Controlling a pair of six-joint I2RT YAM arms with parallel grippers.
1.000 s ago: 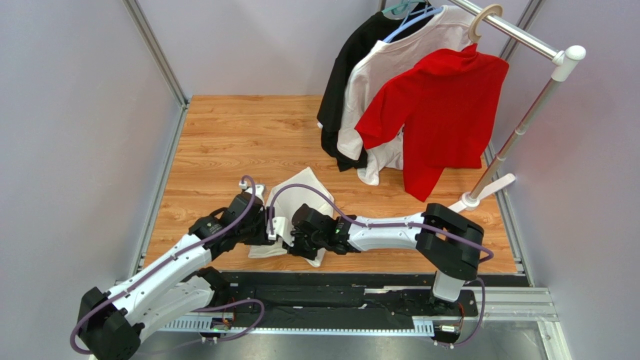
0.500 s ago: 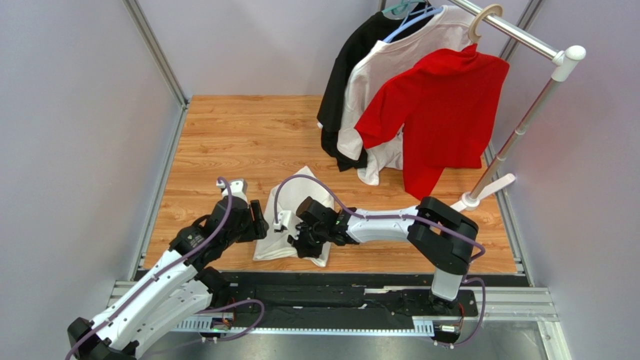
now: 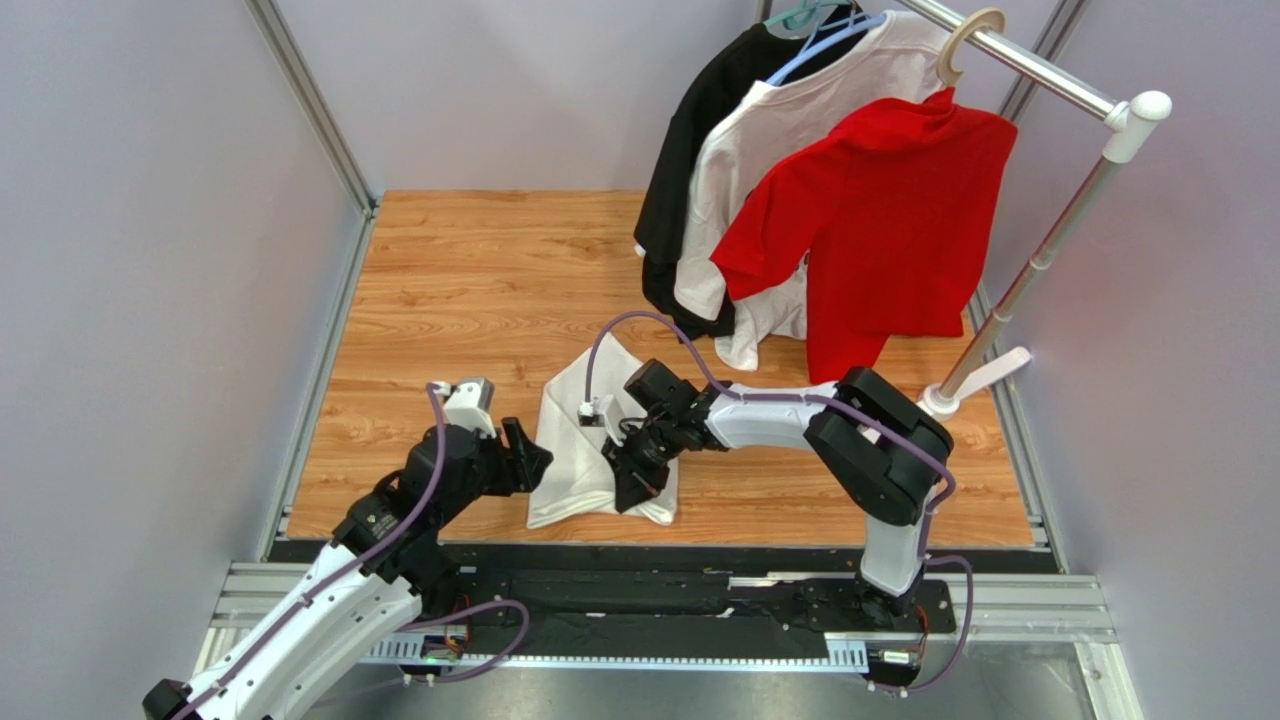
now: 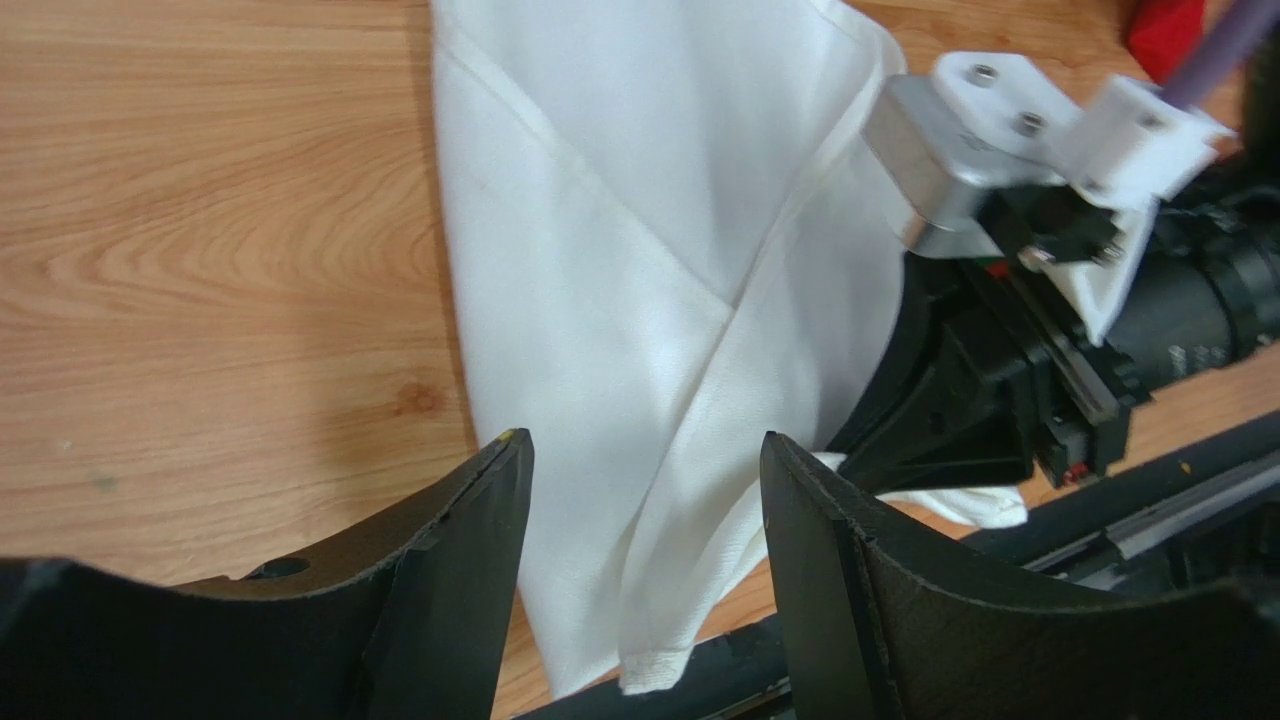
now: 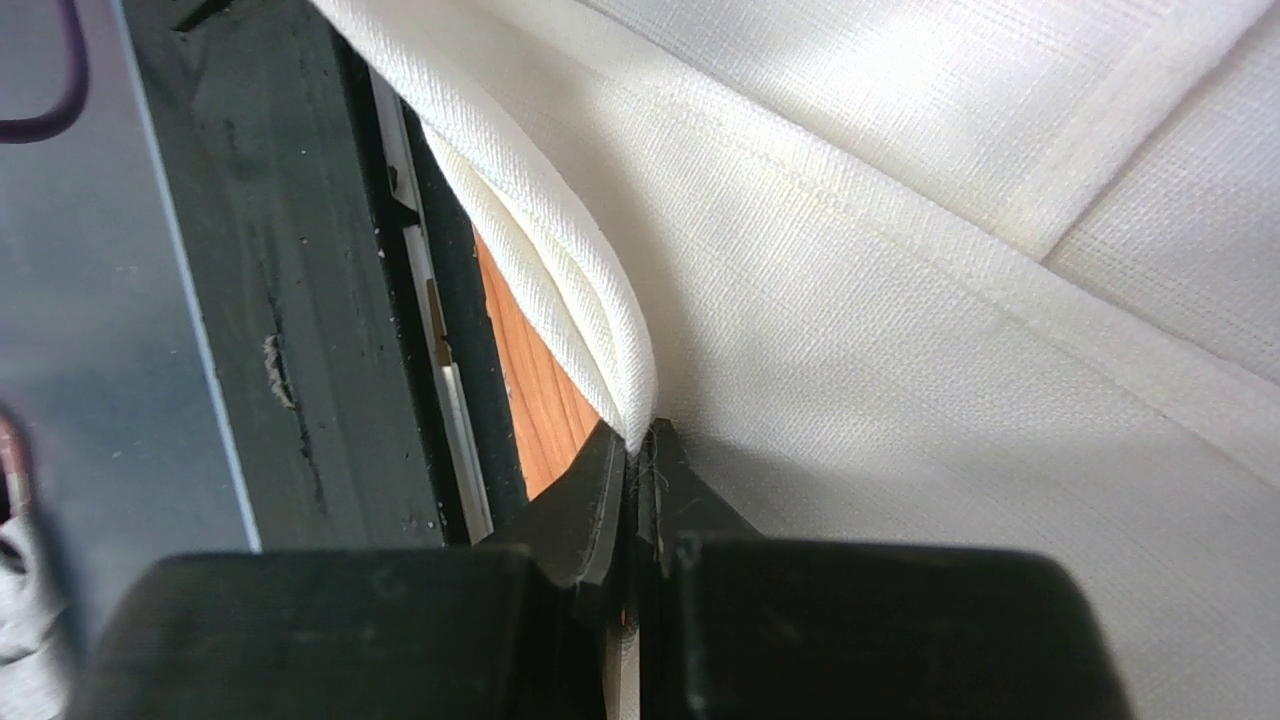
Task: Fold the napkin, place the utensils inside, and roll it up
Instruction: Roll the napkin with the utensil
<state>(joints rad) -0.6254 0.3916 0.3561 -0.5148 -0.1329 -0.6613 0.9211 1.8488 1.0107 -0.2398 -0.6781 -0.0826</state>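
Observation:
The white napkin (image 3: 579, 428) lies partly folded on the wooden floor near the front rail. My right gripper (image 3: 631, 477) is shut on a doubled edge of the napkin (image 5: 932, 300) at its near right side; in the right wrist view the fold runs into the closed jaws of the right gripper (image 5: 643, 447). My left gripper (image 3: 519, 458) is open just off the cloth's left edge. In the left wrist view the left gripper (image 4: 643, 443) frames the napkin (image 4: 646, 255), touching nothing, with the right gripper (image 4: 962, 405) beyond. The utensils are out of view.
A clothes rack (image 3: 1052, 225) at the back right carries a black shirt (image 3: 691, 165), a white shirt (image 3: 751, 165) and a red shirt (image 3: 872, 225). Its foot (image 3: 962, 393) stands right of the right arm. The black rail (image 3: 676, 578) borders the near edge. Grey walls close both sides.
My left gripper has lifted slightly, staying open. My right gripper, still shut on the cloth, has swung slightly right and down, dragging the fold with it.

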